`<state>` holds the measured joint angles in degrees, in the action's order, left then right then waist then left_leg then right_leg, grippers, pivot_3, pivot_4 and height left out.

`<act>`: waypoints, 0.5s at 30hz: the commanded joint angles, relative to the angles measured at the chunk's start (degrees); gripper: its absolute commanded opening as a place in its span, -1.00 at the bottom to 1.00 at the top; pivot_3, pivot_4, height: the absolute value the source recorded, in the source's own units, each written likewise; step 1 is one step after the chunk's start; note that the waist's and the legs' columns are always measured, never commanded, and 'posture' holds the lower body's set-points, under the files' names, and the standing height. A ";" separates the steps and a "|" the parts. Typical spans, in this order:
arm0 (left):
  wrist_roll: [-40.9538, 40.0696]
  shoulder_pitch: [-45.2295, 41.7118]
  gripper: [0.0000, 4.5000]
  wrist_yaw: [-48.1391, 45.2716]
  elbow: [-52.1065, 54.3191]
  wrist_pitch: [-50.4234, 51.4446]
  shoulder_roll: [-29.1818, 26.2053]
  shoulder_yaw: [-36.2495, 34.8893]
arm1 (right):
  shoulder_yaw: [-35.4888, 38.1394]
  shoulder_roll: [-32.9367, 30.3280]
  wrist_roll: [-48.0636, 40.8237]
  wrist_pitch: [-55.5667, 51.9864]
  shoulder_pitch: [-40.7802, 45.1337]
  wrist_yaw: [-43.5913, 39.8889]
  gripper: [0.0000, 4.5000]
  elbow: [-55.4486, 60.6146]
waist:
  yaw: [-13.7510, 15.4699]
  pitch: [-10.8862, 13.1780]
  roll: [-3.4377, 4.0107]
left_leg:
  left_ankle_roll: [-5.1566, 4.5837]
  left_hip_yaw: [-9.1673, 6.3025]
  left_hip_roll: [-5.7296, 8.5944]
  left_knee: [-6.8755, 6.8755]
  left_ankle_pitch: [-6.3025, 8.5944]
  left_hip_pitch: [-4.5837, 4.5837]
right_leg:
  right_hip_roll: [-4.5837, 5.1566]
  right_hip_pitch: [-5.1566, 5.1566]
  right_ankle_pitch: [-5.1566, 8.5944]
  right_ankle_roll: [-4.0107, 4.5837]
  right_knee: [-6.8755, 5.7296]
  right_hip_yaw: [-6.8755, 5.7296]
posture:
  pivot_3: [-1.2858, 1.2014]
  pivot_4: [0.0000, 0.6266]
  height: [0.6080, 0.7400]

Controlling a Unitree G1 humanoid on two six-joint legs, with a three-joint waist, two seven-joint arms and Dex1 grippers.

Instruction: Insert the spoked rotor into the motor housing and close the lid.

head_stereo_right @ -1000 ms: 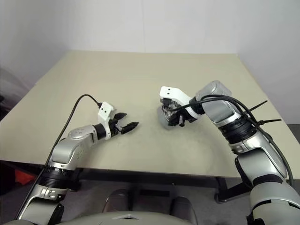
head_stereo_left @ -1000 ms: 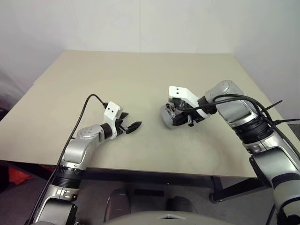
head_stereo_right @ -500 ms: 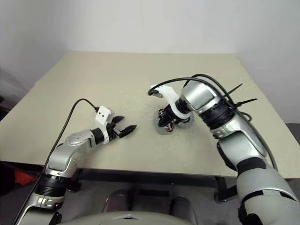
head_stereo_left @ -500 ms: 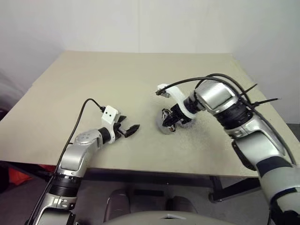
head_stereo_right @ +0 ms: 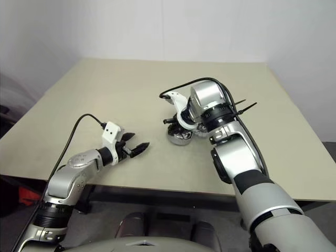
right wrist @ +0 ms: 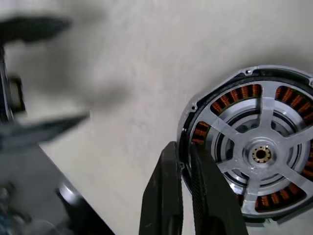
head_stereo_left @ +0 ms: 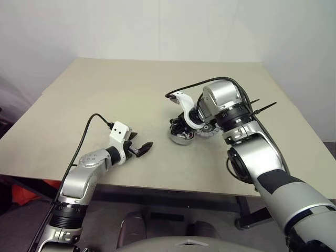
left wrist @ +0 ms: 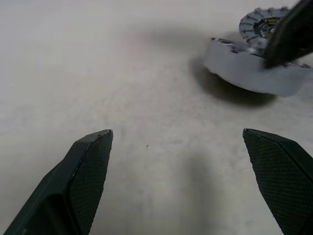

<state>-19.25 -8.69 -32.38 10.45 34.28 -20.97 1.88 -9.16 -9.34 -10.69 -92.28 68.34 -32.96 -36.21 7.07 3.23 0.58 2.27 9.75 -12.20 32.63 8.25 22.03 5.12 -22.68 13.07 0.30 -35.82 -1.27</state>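
Two round motor parts sit close together near the middle of the desk [head_stereo_left: 105, 94], and only the first of the task's two steps is finished. The right claw [right wrist: 183, 149] points steeply down with its fingers pressed together on the silver rim of the housing [right wrist: 259, 156], pinching it at the edge. In the right wrist view the copper windings show between the silver spokes around the hub. From the side, in the left wrist view, the housing reads as a deep grey bowl with a dark shadow under it. It looks slightly tipped, low over the desk or resting on it by one edge; I cannot tell which. A grey disc [left wrist: 254, 24] with a ribbed rim and something greenish at its centre lies on the desk just behind the housing, beside it and not under it. The rotor already sits in the housing, which is gripped by its rim. What is left, as I judge it, is to fit the lid. Which part is the lid can't be made out for certain, so I cannot say where that step will start. The left claw [head_stereo_left: 143, 149] hangs low over bare desk, well apart from both parts, its fingers spread wide and holding nothing, aimed roughly toward them. It could steady the housing while the lid is fitted.
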 commanded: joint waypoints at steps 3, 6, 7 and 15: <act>-0.40 -0.73 1.00 0.16 2.07 -0.34 -0.16 -0.29 | 5.96 0.80 1.91 1.15 2.25 7.46 -0.85 -0.54 | 0.14 0.00 0.00 | 0.15 0.00 0.03 -0.20 -0.09 0.00 | -0.02 -0.06 -0.03 -0.04 0.01 0.00 | 0.03 -1.00 1.00; -0.43 -1.15 1.00 -0.02 1.60 -0.42 -0.56 -0.70 | 5.23 0.66 1.26 2.35 2.03 7.82 -0.45 0.11 | 0.17 0.00 0.00 | 0.18 0.00 0.03 -0.25 -0.11 0.01 | -0.02 -0.07 -0.04 -0.05 0.01 -0.01 | 0.03 -1.00 1.00; -0.40 -1.25 1.00 -0.06 1.48 -0.47 -0.65 -0.75 | 5.18 0.78 1.38 2.60 2.09 8.41 -0.32 0.41 | 0.14 0.00 0.00 | 0.19 0.00 0.04 -0.25 -0.11 0.02 | -0.02 -0.09 -0.05 -0.05 0.01 -0.01 | 0.03 -1.00 1.00; -0.20 -2.32 1.00 -0.64 0.14 -0.86 -1.30 -0.59 | 5.42 0.81 -2.48 -0.17 6.28 7.56 0.29 3.62 | 0.07 0.00 0.01 | 0.38 0.01 -0.05 -0.38 -0.21 0.33 | -0.18 -0.45 -0.31 0.34 0.06 -0.03 | 0.03 -1.00 1.00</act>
<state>-19.23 -9.67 -32.51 9.91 34.24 -21.85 1.91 -4.62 -8.09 -11.37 -91.59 70.55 -25.24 -35.68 7.13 3.23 0.59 2.66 9.76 -12.28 32.24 8.05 22.44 4.92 -23.22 12.72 0.59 -35.77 -1.33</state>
